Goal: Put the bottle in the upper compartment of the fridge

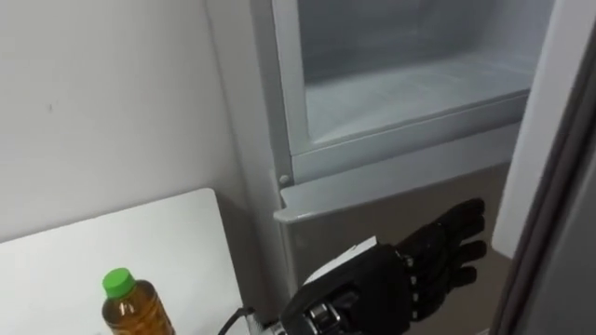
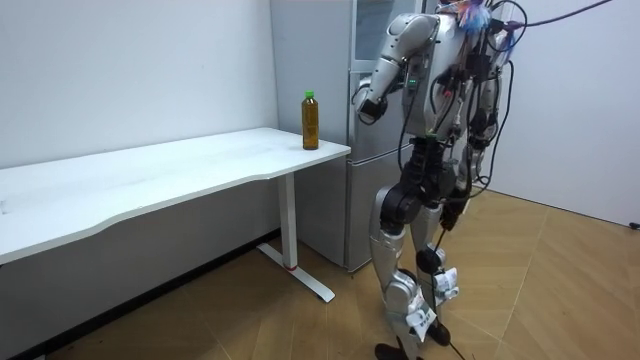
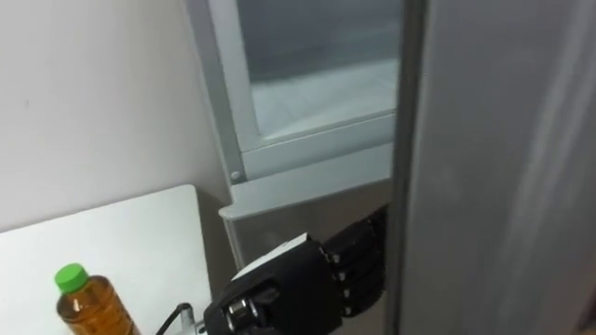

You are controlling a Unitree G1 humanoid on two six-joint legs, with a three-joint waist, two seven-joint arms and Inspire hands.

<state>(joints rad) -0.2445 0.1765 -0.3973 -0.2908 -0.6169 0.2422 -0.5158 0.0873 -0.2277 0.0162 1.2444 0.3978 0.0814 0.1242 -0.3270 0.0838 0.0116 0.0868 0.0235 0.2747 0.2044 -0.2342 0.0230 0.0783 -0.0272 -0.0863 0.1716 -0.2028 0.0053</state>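
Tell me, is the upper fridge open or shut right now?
Open. The upper fridge shows its pale inside, and its door stands swung out at the right.

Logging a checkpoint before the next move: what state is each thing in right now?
bottle: upright on the table, cap on, not held.
upper fridge door: open.
lower fridge door: shut.
left hand: open, fingers straight, in front of the lower fridge door, holding nothing.
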